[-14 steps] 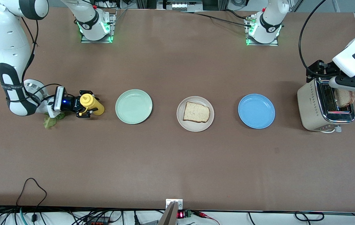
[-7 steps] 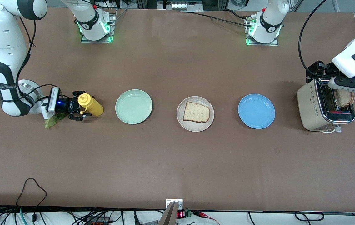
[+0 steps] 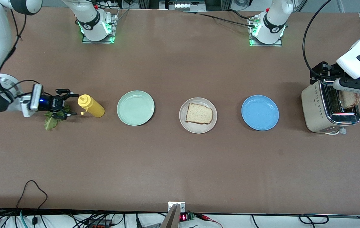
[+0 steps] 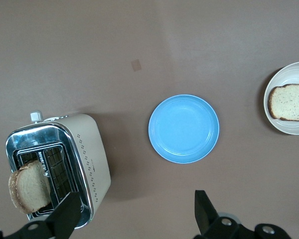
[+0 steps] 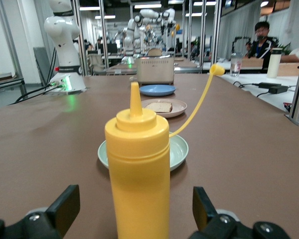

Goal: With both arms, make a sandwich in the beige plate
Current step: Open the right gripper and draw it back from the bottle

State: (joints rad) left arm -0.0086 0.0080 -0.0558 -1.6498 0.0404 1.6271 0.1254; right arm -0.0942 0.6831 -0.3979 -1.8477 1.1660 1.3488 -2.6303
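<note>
Now right tool (image 3: 69,104) apart beside yellow bottle (image 3: 91,106), left tool (image 4: 134,215) apart over toaster (image 3: 327,109).

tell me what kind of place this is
Most likely a robotics lab, not a kitchen: white robot arms bolted to a brown table, more white arms on benches and seated people in the room around, loose black cables along the table edge.

I see the round beige plate (image 3: 198,125) mid-table holding one square bread slice (image 3: 199,114), a mint-green plate (image 3: 135,108) toward the right arm's end, a blue plate (image 3: 260,112) and cream toaster (image 3: 318,110) toward the left arm's.
</note>
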